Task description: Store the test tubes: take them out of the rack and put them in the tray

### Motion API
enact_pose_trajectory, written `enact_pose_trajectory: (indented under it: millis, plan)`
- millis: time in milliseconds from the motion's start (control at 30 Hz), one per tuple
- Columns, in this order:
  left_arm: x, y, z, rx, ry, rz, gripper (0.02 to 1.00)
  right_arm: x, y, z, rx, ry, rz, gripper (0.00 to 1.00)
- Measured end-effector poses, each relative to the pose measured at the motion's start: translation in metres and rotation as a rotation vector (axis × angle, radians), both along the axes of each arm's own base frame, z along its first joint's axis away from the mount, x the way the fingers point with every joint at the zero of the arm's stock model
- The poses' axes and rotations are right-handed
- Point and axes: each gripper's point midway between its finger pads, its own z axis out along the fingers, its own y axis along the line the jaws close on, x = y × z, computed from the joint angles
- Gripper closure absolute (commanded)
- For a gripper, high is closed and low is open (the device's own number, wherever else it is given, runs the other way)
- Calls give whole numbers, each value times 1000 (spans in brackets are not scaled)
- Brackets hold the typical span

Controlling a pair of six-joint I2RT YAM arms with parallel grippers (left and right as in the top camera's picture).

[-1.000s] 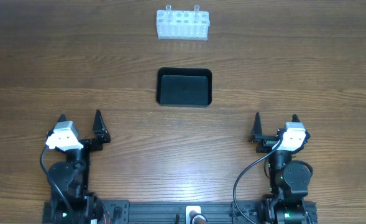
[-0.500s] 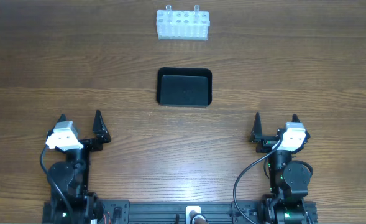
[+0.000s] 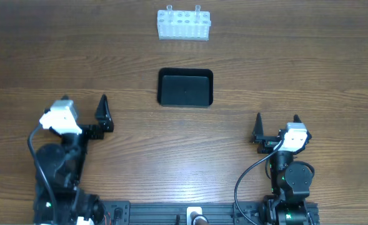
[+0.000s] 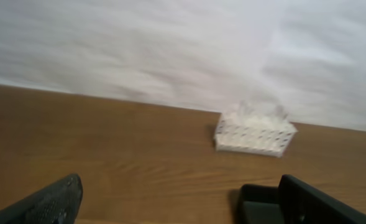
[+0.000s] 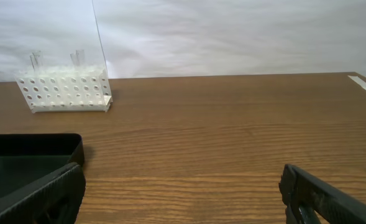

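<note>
Top view of a wooden table (image 3: 333,62) with two robot arms along the bottom edge. At lower left, the left gripper (image 3: 84,107) is lifted off the table with its fingers spread wide and nothing between them. In the upper centre stands a white rack (image 3: 184,26). It holds two clear test tubes upright in its far row, the left tube (image 3: 169,9) near the rack's left end and the right tube (image 3: 198,9) near its right end. Just below the rack, apart from it, lies the black tray (image 3: 185,71), which looks bare inside. At lower right, the right gripper (image 3: 277,119) sits low near its base, its fingers also wide apart and holding nothing. No tube has been taken out yet, so the step in hand appears to be the first reach to the rack. To do it well, the left arm would likely suit the left tube. It should pass beside or above the tray, come down over the tube's top, and narrow its fingers enough not to knock the rack. It should then grip the exposed glass and pull straight up, so that the light rack does not lift or tip.
</note>
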Motion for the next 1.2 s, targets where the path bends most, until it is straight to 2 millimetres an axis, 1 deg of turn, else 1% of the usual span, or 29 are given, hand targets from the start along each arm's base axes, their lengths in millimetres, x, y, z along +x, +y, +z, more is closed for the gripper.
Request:
enact_pose_trajectory:
  millis: [100,233,333,433,533,600,667,800,900,1033,1200]
  plan:
    - [13,-9,22,2,22,-28,20,0,0,0,0,0,0,7]
    - [34,-18,37,14,126,-48,23,0,0,0,0,0,0,7]
    - [53,-27,46,22,185,-68,20,0,0,0,0,0,0,7]
    - [78,-46,62,27,201,-114,20,0,0,0,0,0,0,7]
    - [102,-71,80,29,197,-173,20,0,0,0,1,0,0,9]
    - [118,-89,86,31,201,-207,20,0,0,0,0,0,0,9]
    - [136,-106,87,35,214,-237,20,0,0,0,0,0,0,7]
    - [171,-134,79,44,245,-272,23,0,0,0,0,0,0,9]
    - [199,-151,66,49,276,-285,20,0,0,0,0,0,0,7]
    - [228,-167,37,60,330,-293,23,0,0,0,0,0,0,7]
    - [257,-178,-3,72,393,-291,20,0,0,0,0,0,0,9]
